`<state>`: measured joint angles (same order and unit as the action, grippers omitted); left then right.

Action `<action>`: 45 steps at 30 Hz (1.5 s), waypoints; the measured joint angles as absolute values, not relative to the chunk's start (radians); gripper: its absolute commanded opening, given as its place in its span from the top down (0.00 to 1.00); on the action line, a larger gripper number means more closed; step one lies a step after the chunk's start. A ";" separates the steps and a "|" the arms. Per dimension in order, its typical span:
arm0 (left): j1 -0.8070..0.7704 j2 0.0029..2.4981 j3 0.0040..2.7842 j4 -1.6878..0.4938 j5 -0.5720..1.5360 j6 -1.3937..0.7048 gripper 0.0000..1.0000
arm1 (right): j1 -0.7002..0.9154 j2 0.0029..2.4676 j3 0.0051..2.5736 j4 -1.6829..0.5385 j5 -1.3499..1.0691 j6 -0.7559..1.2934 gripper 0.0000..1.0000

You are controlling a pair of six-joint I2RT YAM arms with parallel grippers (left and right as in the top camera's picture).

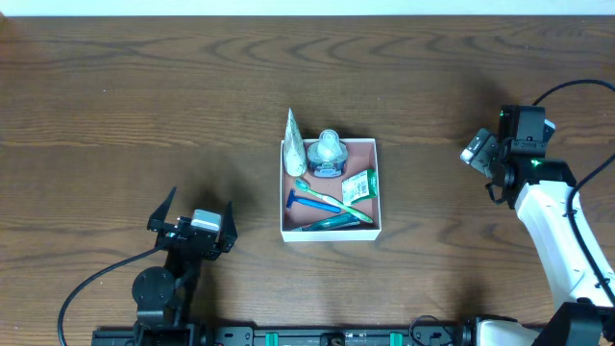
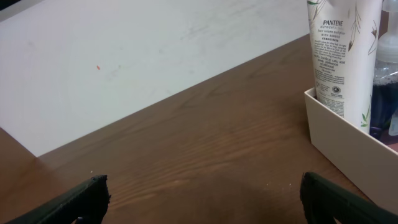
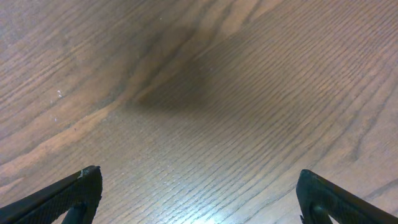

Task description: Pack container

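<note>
The left gripper (image 1: 200,207) is released: its jaws are spread wide with nothing between them. It sits over the table (image 1: 115,96), left of the container (image 1: 332,232).

The container sits at table centre and holds a tube (image 1: 294,144), a bottle (image 1: 328,154), a green packet (image 1: 358,185), a toothbrush and a blue razor.

Hazard: the tube stands well above the rim at the left wall, so a careless pass by the left arm could tip it out.

Only the left wrist view shows the tube's upright stance and label. Only the overhead view shows the floor contents.

The right gripper (image 1: 488,159) is released and empty, well apart to the right. Its wrist view shows bare wood only.
</note>
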<state>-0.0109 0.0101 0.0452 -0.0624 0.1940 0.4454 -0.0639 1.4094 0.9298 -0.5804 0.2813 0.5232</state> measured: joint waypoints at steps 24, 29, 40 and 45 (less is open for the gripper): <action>-0.010 0.010 0.045 -0.062 0.191 0.445 0.02 | -0.064 0.863 0.930 -0.594 0.303 0.523 0.01; -0.010 0.010 0.045 -0.062 0.190 0.445 0.02 | -0.064 0.625 0.933 -0.601 0.320 0.523 0.01; -0.010 0.010 0.045 -0.062 0.184 0.445 0.02 | -0.064 0.402 0.767 -0.502 0.250 0.514 0.01; -0.009 0.010 0.045 -0.062 0.183 0.445 0.02 | -0.056 0.302 0.493 -0.247 0.147 0.483 0.01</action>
<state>-0.0093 0.0101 0.0448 -0.0624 0.1833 0.4454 -0.0555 0.3016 0.4927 -0.2466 0.1471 0.4831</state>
